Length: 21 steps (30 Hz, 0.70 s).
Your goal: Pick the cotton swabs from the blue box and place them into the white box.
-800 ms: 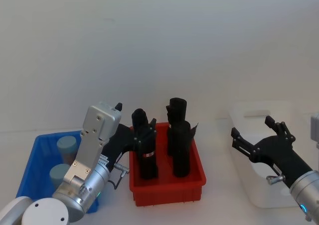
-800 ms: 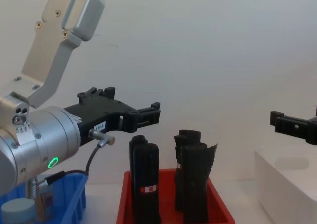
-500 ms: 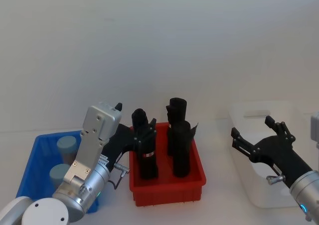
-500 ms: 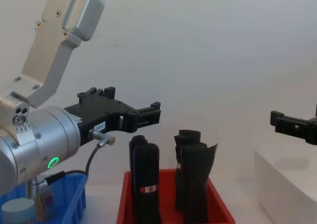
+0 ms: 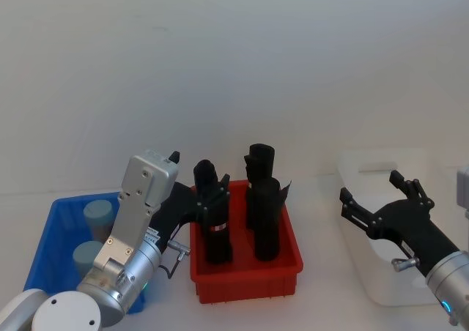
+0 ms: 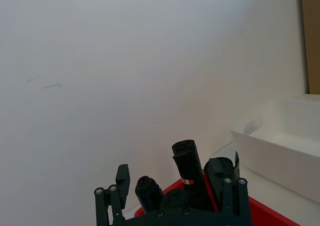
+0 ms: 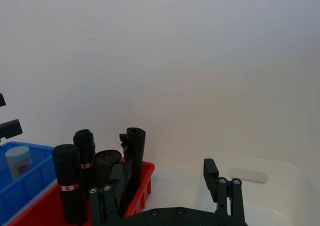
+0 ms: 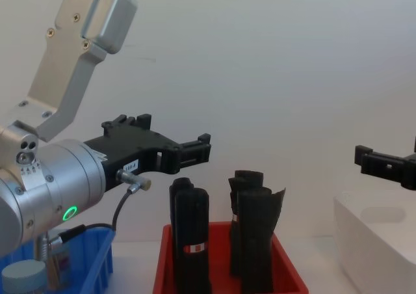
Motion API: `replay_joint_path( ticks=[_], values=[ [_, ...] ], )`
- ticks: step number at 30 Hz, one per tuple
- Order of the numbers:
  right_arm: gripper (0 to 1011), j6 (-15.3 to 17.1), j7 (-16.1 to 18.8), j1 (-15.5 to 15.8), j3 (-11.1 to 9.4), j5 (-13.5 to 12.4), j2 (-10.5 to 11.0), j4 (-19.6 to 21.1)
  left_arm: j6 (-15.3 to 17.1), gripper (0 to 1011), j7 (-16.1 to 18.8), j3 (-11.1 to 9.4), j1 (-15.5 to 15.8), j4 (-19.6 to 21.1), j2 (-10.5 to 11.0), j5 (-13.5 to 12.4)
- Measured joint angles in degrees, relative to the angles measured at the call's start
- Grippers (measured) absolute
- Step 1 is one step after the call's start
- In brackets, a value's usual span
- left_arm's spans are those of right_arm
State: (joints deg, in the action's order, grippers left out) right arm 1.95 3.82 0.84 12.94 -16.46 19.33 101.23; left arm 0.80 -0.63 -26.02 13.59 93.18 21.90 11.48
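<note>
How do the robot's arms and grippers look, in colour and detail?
Silver metal arms; black left gripper and right gripper. The left arm has a green light ring, a grey cable and a boxy silver housing; its gripper bears a white label. The right arm shows a blue light.

Two silver arms with black grippers

At the left of the chest view, the left arm (image 8: 55,183) is a brushed-silver cylinder with a glowing green ring light (image 8: 69,212). An angled grey bracket (image 8: 71,53) studded with small screws sits on top of it. A metal plug (image 8: 133,183) feeds a thin black cable (image 8: 117,217), and a white label (image 8: 132,166) marks the matte-black left gripper (image 6: 176,186). At the lower right of the head view, the black right gripper (image 5: 370,186) shows jointed links and screw heads, and its silver wrist (image 5: 448,272) has a small blue light (image 5: 444,306).
</note>
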Motion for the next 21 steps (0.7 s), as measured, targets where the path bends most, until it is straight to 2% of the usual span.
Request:
replay_joint_path(
  ticks=[21],
  values=[
    [1002, 0.0, 0.0, 0.0, 0.0, 0.0, 0.0, 0.0, 0.0, 1004, 0.0, 0.0, 0.0, 0.0, 0.0, 0.0]
  ],
)
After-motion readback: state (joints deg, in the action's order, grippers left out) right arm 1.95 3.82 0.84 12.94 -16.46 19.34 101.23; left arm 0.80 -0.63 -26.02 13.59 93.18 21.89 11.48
